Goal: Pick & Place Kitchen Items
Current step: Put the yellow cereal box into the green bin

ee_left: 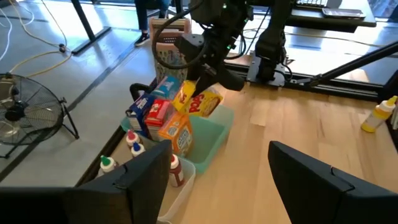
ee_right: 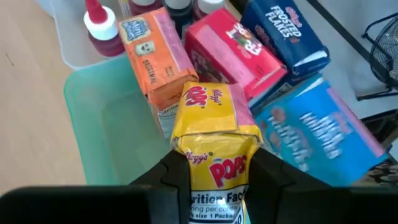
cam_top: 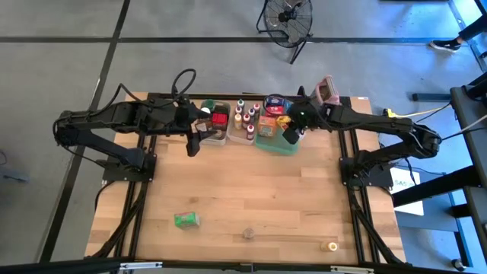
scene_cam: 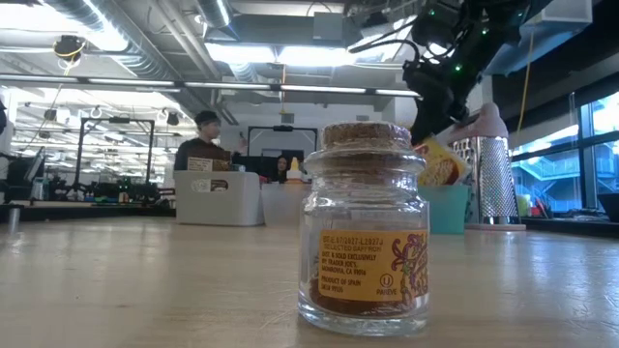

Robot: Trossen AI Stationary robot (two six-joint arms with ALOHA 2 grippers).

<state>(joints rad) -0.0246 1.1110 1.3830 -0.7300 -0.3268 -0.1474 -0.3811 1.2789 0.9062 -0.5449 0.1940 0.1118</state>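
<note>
Bright overhead light, blurry bkgd.

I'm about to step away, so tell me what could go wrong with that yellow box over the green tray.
1. The right gripper pinches only one end of the yellow box, which hangs tilted; it may slip or twist out.
2. The green tray already holds an orange box, a red box and blue boxes; lowering could hit and topple them.
3. The left gripper hangs open close by; the arms might collide.

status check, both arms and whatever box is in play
Right end effector shut on yellow cereal box, above green tray. Left end effector open, empty, by the tubs. Nothing blocking.
</note>
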